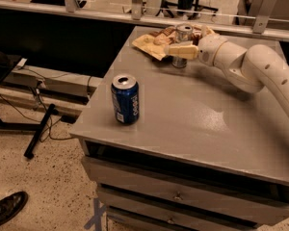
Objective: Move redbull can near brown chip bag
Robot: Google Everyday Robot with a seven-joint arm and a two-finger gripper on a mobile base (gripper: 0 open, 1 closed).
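The redbull can [183, 34], slim and silver, stands upright at the far end of the grey table [192, 114]. It is right beside the brown chip bag [150, 43], which lies flat with its pale tan end toward me. My gripper [183, 42] reaches in from the right and is open at the can. One pale finger [181, 50] crosses the can's front. The other finger shows beyond it, to the right. The can's base is on the tabletop.
A wider dark-blue Pepsi can [125, 99] stands upright near the table's front left edge. My white arm [250, 66] spans the table's right side. A railing [149, 19] runs behind the table. Drawers sit below the tabletop. A shoe [7, 208] shows on the floor at the lower left.
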